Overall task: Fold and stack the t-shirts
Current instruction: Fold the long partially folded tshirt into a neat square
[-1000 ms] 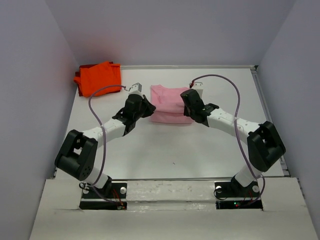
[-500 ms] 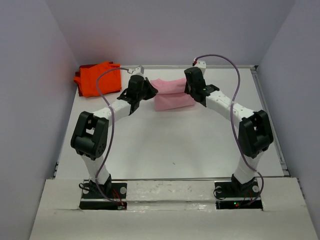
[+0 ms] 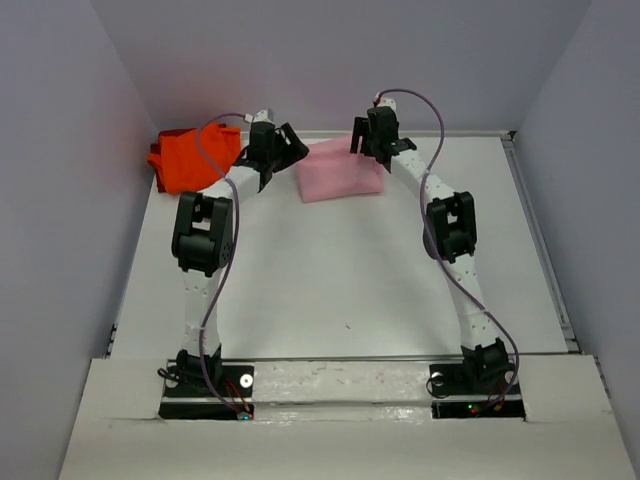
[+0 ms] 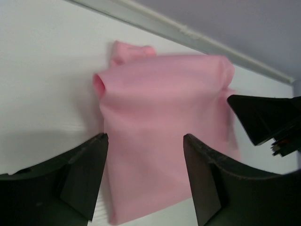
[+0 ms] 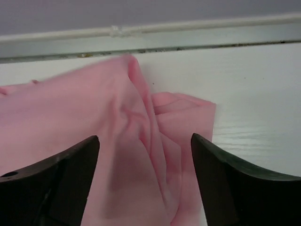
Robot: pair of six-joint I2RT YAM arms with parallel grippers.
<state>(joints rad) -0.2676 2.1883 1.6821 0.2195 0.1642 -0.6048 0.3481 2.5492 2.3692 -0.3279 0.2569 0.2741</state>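
Both arms reach out to the far edge of the table (image 3: pixel 330 285), one at either end of the pink t-shirt (image 3: pixel 340 172)
The pink t-shirt lies folded in a rough oblong close by the back rail (image 3: pixel 440 133), a sleeve (image 4: pixel 131 51) bunched at its far corner in the left wrist view. The left gripper (image 3: pixel 290 145) stands at its left end and the right gripper (image 3: pixel 372 148) at its right end. Each has its fingers spread wide with pink cloth showing in the gap, and neither has hold of anything. From the left wrist a dark finger (image 4: pixel 263 117) of the other gripper pokes in at the shirt's right side. The orange t-shirt (image 3: pixel 195 158) sits apart in the far-left corner, a lumpy heap, near the left gripper
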